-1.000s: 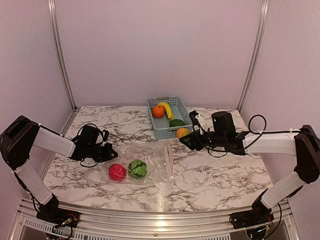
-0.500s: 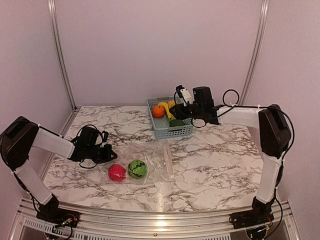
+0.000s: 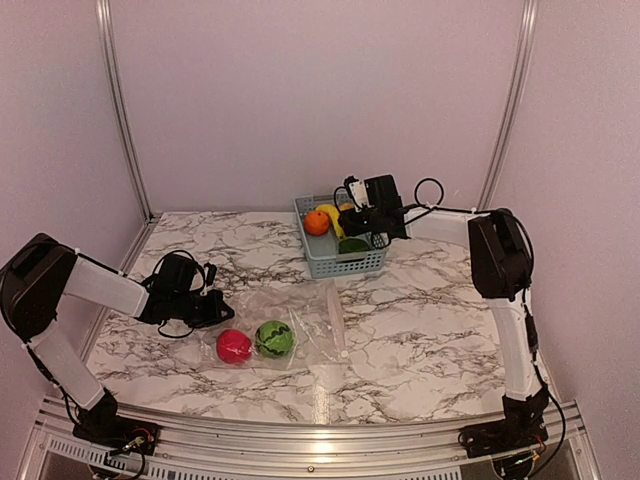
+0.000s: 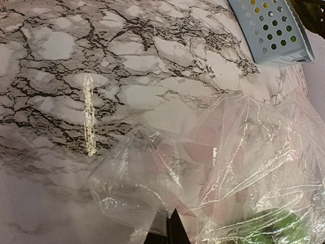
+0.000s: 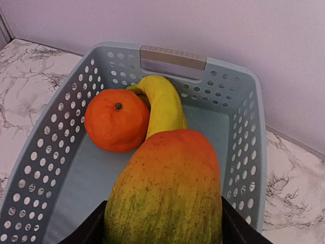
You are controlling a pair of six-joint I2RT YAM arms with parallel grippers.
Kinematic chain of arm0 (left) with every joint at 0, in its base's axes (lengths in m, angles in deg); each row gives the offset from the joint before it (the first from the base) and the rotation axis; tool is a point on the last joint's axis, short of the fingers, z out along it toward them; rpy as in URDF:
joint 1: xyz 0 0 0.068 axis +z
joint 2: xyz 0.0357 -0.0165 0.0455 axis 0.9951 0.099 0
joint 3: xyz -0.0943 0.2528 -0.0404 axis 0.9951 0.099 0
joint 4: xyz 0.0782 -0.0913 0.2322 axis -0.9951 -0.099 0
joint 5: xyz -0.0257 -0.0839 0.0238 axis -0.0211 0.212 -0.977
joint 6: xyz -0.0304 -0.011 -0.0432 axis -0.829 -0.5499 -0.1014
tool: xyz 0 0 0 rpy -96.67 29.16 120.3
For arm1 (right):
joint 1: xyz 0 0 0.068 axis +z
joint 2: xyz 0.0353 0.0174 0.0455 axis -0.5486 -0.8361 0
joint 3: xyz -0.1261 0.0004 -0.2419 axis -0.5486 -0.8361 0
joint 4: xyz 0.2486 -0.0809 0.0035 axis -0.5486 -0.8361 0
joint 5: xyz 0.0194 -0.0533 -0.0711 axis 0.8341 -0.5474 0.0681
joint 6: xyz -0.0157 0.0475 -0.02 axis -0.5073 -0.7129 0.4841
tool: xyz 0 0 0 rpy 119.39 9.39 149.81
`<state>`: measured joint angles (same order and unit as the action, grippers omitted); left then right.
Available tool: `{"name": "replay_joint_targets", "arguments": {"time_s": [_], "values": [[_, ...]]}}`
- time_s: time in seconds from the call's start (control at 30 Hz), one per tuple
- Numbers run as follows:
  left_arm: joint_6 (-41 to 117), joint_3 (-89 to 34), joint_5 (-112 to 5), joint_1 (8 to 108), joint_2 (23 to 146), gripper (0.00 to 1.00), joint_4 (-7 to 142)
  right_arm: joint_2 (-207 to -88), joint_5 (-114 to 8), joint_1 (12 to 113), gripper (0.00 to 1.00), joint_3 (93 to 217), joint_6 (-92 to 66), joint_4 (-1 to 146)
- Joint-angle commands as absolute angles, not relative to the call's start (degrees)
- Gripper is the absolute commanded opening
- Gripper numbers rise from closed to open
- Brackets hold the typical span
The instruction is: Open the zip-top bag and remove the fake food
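Note:
The clear zip-top bag [image 3: 300, 325] lies crumpled on the marble table, its whitish zip strip [image 3: 338, 318] on the right. A pink-red round fruit [image 3: 234, 346] and a green striped ball [image 3: 275, 338] lie in it. My left gripper [image 3: 214, 308] is shut on the bag's left corner; in the left wrist view its tips [image 4: 170, 230] pinch the plastic [image 4: 152, 188]. My right gripper [image 3: 354, 222] is over the basket, opening around an orange-and-green mango-like fruit [image 5: 165, 188]. An orange ball [image 5: 117, 120] and a yellow banana [image 5: 162, 104] lie in the basket below it.
The light blue lattice basket [image 3: 331, 265] stands at the back middle, with a dark green vegetable [image 3: 353, 245] in its near part. It also shows in the left wrist view [image 4: 271, 38]. Pale walls and metal posts close the table at the back and sides.
My right arm has swung from the table's right middle back to above the basket, carrying the mango-like fruit. My left gripper has stayed on the bag corner.

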<state>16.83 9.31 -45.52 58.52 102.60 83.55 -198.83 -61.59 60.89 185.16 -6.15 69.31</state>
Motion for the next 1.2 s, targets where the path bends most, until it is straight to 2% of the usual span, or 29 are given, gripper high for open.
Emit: {"name": "replay_joint_targets", "arguments": {"time_s": [0.0,0.1,0.23,0.43,0.97,1.17], "values": [[17.61,10.28,-44.71,58.91,101.79,0.0,83.25,-201.33,-64.04,58.85,0.66,190.58,-5.34,66.43],[17.7,10.32,-44.74,58.92,101.82,0.0,83.28,-201.25,-63.83,58.59,0.82,191.02,-5.05,66.4],[17.83,10.21,-44.76,58.92,102.05,0.0,83.2,-199.32,-62.18,58.59,0.86,190.68,-4.79,66.28],[17.7,10.06,-44.77,58.92,102.05,0.0,83.35,-193.04,-55.5,58.59,0.82,185.48,-5.75,67.24],[17.69,10.02,-44.86,58.92,101.79,0.0,83.7,-166.71,-36.48,59.43,0.76,150.05,-11.54,77.0],[17.52,9.92,-44.61,58.91,102.05,0.0,83.97,-160.32,-33.33,60.43,0.62,137.17,-13.52,79.52]]}}
